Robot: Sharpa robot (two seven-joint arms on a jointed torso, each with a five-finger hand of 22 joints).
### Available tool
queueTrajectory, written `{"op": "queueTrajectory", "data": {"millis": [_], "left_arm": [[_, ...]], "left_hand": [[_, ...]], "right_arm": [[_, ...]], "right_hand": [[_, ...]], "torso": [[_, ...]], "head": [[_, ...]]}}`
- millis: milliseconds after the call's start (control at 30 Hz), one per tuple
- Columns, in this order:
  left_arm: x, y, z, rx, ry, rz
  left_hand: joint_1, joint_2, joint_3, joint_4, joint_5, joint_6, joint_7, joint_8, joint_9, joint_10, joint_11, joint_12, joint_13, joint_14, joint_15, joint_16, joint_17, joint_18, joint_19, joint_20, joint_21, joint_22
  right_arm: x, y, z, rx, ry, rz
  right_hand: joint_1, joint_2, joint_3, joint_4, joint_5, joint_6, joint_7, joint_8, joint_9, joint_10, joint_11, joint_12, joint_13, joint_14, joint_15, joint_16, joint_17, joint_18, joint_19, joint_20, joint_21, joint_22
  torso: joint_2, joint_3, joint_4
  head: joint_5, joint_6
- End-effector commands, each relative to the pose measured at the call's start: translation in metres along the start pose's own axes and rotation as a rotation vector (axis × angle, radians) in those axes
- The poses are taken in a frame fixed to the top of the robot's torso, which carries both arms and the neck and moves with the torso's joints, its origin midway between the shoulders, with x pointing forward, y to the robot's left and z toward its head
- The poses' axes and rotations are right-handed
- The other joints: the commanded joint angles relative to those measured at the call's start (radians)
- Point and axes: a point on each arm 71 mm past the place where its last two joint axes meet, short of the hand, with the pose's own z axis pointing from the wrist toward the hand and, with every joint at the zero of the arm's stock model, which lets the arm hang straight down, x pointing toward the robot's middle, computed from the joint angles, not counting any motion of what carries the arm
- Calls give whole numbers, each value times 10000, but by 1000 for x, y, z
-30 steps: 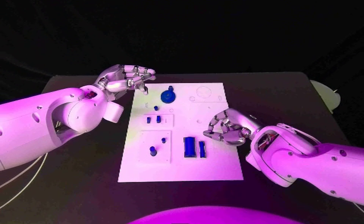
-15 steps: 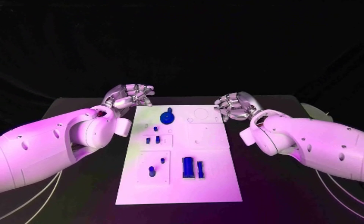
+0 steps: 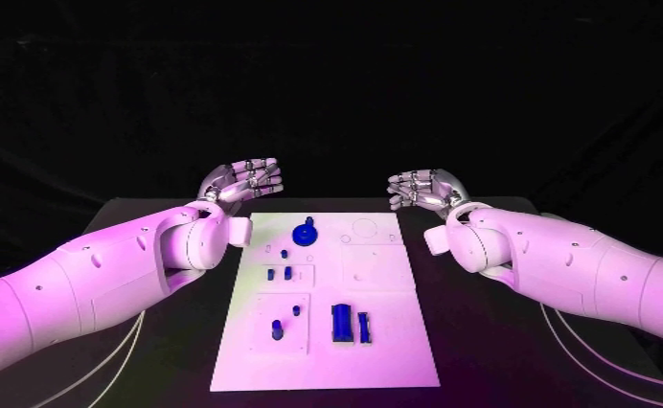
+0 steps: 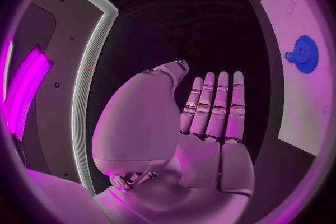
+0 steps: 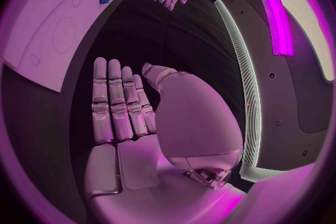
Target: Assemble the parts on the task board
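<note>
Task board (image 3: 331, 351): white rectangular plate, lying flat mid-table on the black table (image 3: 152, 370), long axis running away from the robot. Judged largely unfinished or between steps; no part is in either hand.

Left arm (image 3: 97, 279): white, entering from the left, raised beyond the board's far-left corner, well apart from every part.

Right arm (image 3: 553, 255): white, entering from the right, raised beyond the far-right corner in a mirrored pose.

Left hand (image 3: 242, 181): silver, fingers straight and close together, palm flat, holding nothing; the left wrist view confirms the extended fingers (image 4: 213, 106).

Right hand (image 3: 428, 186): silver, part open, holding nothing.

Blue gear (image 3: 306, 233): round toothed piece with a small knob beside it, at the far end of the board left of centre; whether it is seated or merely lying there cannot be told.

Two upright blue blocks (image 3: 350, 324): side by side near the board's middle, towards the near end, apparently standing in their recess.

Small blue pieces (image 3: 281, 273): a pair in the left-hand panel behind the blocks, and a few more in the near-left panel (image 3: 284, 322); too small to judge seating.

Empty circular outline (image 3: 366, 228): right of the gear, with bare panels below it. Judgement: right half of board still awaits parts.
</note>
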Motion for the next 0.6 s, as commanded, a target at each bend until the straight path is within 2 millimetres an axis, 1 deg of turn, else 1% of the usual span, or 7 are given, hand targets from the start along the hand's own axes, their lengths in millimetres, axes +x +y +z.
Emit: {"op": "queueTrajectory", "data": {"millis": [33,167,200,233,433,533,600], "left_arm": [[0,-3,4,553,-258,-116],[0,-2,7,638,-370,142],[0,0,5,220,-193,27],[0,0,5,220,-196,29],[7,4,-2,233,-371,162],[13,7,-10,253,-545,298],[19,10,-19,285,-730,447]], "left_hand": [[-112,-19,-311,7,-56,-5,37,-57,-53,-233,-93,-287,20,-289,139,-454,-124,-204,-113,25,-457,-336],[-252,133,-1071,208,-23,324,142,-65,-126,-109,-61,-539,32,-278,274,-962,-297,-321,-5,13,-887,-737],[-4520,2263,-4460,-2466,-2268,-7644,-1440,-2356,-2575,-9534,-1682,-1366,-605,-8128,-1594,-3420,-1628,-1778,-7831,-2900,-1571,-1633],[-4572,2263,-4460,-2466,-2268,-7644,-1440,-2356,-2575,-9534,-1682,-1366,-605,-8128,-1594,-3420,-1628,-1778,-7831,-2900,-1571,-1633],[-6738,2263,-4460,-2466,-2268,-7644,-1440,-2356,-2575,-9534,-1682,-1366,-605,-8128,-1594,-3420,-1628,-1778,-7831,-2900,-1571,-1633],[-7552,2263,-4460,-2466,-2268,-7644,-1440,-2356,-2575,-9534,-1682,-1366,-605,-8128,-1594,-3420,-1628,-1778,-7831,-2900,-1571,-1633],[-14574,2263,-4460,-2466,-2268,-7644,-1440,-2356,-2575,-9534,-1682,-1366,-605,-8128,-1594,-3420,-1628,-1778,-7831,-2900,-1571,-1633]], "right_arm": [[6,1,2,-472,558,767],[9,-2,3,-512,613,770],[5,-4,3,-132,194,336],[5,-4,3,-134,190,340],[12,-1,-4,-217,-28,538],[18,1,-11,-291,-250,731],[25,5,-19,-357,-486,926]], "right_hand": [[-183,-45,-75,-86,-54,-22,72,-162,-133,-10,55,-55,-402,-222,115,-413,-283,38,-103,157,-416,-578],[-554,-259,-552,-185,-128,-310,179,-492,-419,-869,347,-10,-1080,-987,537,-1207,-745,-87,-1544,543,-736,-1865],[-4485,1541,-5262,-1740,-785,-8552,-2073,-1943,-4663,-3704,-1490,-670,-2224,-10337,-1006,-3090,-3450,-1779,-9931,-1951,-1326,-7349],[-4579,1541,-5262,-1740,-785,-8552,-2073,-1943,-4663,-10799,-1490,-670,-2224,-10337,-1006,-3090,-3450,-1779,-9931,-1951,-1326,-7349],[-6611,1541,-5262,-1740,-785,-8552,-2073,-1943,-4663,-10799,-1490,-670,-2224,-10337,-1006,-3090,-3450,-1779,-9931,-1951,-1326,-7349],[-13857,1541,-5262,-1740,-785,-8552,-2073,-1943,-4663,-10799,-1490,-670,-2224,-10337,-1006,-3090,-3450,-1779,-9931,-1951,-1326,-7349],[-13857,1541,-5262,-1740,-785,-8552,-2073,-1943,-4663,-10799,-1490,-670,-2224,-10337,-1006,-3090,-3450,-1779,-9931,-1951,-1326,-7349]], "torso": [[-33,30,-46],[18,106,-22],[-14,38,-32],[-19,41,-30],[-291,182,82],[-438,259,142],[-486,284,162]], "head": [[43,138],[132,232],[67,160],[69,164],[195,400],[263,527],[286,568]]}}
